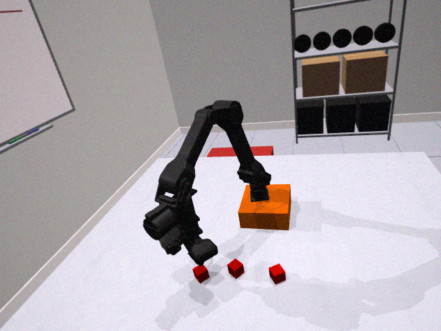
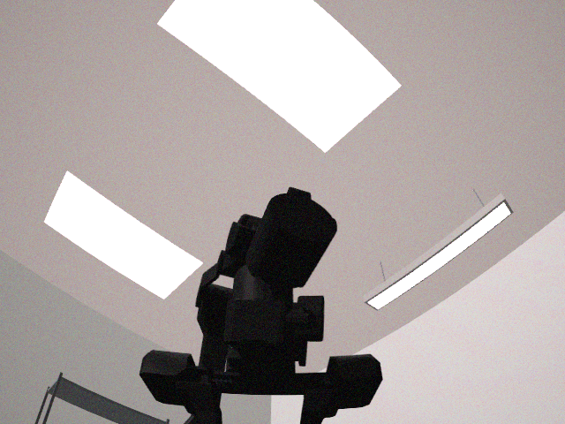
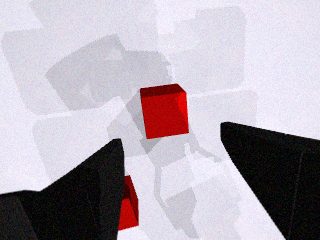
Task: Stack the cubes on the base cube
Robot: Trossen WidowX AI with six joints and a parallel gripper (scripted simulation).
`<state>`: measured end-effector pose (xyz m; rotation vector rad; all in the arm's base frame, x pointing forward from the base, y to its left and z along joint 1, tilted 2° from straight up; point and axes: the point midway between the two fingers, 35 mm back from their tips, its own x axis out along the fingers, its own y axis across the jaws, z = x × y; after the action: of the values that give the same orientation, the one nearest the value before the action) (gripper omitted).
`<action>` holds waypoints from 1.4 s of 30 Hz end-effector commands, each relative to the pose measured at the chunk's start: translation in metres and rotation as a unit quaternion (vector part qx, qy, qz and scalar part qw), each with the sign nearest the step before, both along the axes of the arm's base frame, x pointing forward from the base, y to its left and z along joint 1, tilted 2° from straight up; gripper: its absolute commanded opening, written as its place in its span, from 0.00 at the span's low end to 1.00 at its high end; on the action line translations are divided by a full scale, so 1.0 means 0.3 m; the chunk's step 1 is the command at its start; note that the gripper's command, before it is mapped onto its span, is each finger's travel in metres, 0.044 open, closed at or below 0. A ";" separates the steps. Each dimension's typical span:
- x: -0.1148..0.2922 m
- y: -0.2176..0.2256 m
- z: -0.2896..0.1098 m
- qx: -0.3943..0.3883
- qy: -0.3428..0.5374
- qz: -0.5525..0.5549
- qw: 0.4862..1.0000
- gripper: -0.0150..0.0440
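Three small red cubes of like size stand apart on the white table: a left cube (image 1: pixel 201 274), a middle cube (image 1: pixel 236 269) and a right cube (image 1: pixel 277 274). Nothing is stacked, and their looks do not tell which is the base. My gripper (image 3: pixel 172 138) is open and empty, pointing down above the left cube in the top view, its body partly hiding its fingers. In the wrist view one red cube (image 3: pixel 166 115) lies below and just beyond the gap between the fingertips. Another red cube (image 3: pixel 129 212) is partly hidden behind the left finger.
The orange block (image 1: pixel 264 220) under the arm's base stands behind the cubes on the white table (image 1: pixel 342 185). A shelf rack (image 1: pixel 344 135) stands beyond the table, and a whiteboard (image 1: pixel 28 67) hangs on the left wall. The exterior view shows the arm against the ceiling and lights.
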<state>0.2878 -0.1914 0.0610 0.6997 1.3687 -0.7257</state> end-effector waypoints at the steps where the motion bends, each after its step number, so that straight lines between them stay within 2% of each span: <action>1: -0.010 0.003 -0.045 0.002 0.006 -0.003 1.000 0.70; 40: -0.003 -0.004 -0.204 0.002 0.006 -0.003 1.000 0.70; 42: -0.003 -0.004 -0.204 0.002 0.006 -0.003 1.000 0.61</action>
<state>0.2905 -0.1942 0.0046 0.7008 1.3658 -0.7277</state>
